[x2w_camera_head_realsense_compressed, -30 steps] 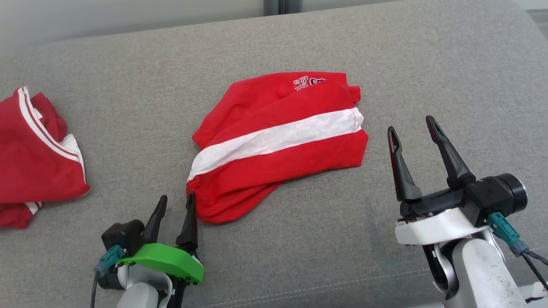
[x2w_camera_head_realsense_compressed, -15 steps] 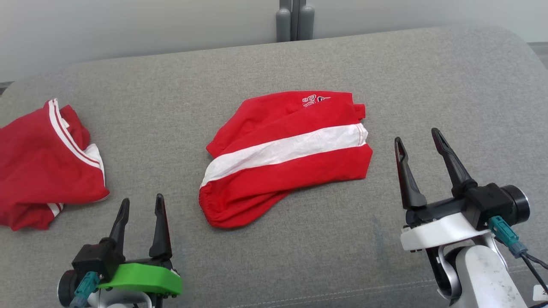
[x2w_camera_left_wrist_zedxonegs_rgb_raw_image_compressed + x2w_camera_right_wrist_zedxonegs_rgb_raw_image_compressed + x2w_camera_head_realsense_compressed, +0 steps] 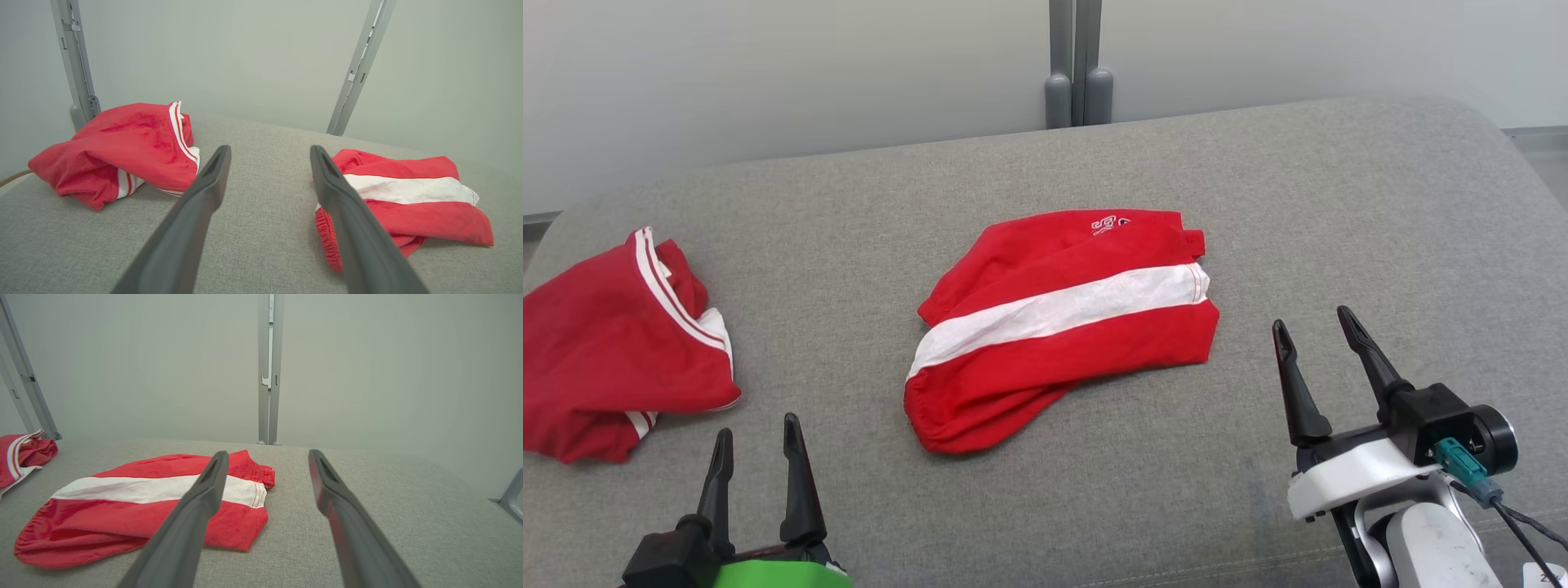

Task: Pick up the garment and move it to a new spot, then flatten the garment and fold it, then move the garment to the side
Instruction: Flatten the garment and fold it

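While my left hand (image 3: 756, 425) and right hand (image 3: 1310, 318) hang released and empty at the near edge, the folded red-and-white garment (image 3: 1062, 327) lies between and beyond them mid-tabletop (image 3: 1339, 204), a second red garment (image 3: 613, 343) well apart, left.

Red, white-striped garment (image 3: 1062, 327) lies folded on a grey table (image 3: 1339, 204), clear of the left tool (image 3: 756, 425) and right tool (image 3: 1311, 318), both spread wide; second red garment (image 3: 613, 343) at left.

The left tool (image 3: 756, 426) is low at the near left, its two dark fingers pointing up, spread wide and empty. The right tool (image 3: 1310, 320) is at the near right, its fingers likewise apart, gripping nothing.
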Tool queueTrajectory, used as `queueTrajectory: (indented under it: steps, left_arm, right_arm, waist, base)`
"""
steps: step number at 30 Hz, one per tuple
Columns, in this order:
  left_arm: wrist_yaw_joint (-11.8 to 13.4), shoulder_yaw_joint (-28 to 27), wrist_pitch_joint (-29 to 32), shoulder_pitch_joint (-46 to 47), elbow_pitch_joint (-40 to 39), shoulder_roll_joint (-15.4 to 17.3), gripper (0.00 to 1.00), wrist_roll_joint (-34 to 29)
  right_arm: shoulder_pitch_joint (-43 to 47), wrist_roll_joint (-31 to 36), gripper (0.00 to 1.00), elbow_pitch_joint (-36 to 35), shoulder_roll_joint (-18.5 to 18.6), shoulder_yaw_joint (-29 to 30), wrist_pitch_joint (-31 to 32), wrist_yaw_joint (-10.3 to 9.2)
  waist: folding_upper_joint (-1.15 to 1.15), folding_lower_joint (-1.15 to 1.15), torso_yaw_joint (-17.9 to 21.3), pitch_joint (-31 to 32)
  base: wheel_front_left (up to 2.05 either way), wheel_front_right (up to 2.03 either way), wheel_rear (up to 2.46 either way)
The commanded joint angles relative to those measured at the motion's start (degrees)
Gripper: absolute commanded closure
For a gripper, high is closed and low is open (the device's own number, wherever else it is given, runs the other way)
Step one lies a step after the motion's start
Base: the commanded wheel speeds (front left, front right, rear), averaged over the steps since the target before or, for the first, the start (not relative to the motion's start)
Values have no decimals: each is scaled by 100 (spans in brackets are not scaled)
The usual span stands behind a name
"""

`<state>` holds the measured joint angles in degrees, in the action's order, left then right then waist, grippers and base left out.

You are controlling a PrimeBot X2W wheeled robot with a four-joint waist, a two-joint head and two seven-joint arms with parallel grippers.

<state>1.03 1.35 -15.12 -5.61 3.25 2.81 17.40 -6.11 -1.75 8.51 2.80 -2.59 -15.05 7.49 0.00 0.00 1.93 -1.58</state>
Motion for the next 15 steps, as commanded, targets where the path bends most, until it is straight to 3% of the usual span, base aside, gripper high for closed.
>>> queueTrajectory:
  steps: [1, 7, 15]
  left_arm:
    - [60, 12, -3, -130, -87, 16, 0, 17]
    - [118, 66, -2, -277, -180, 16, 0, -18]
    - [-20, 10, -3, -269, 12, 15, 0, -108]
  right_arm:
    - [55, -16, 0, 32, 17, 12, -21, 0]
    - [91, -83, 0, 71, 17, -6, -20, 0]
    - [109, -119, 0, 108, 17, -65, -21, 0]
  waist:
    - [0, 0, 41, 88]
    - [0, 0, 72, 164]
    - [0, 0, 79, 220]
  base:
    - [0, 0, 0]
    - [0, 0, 0]
    - [0, 0, 0]
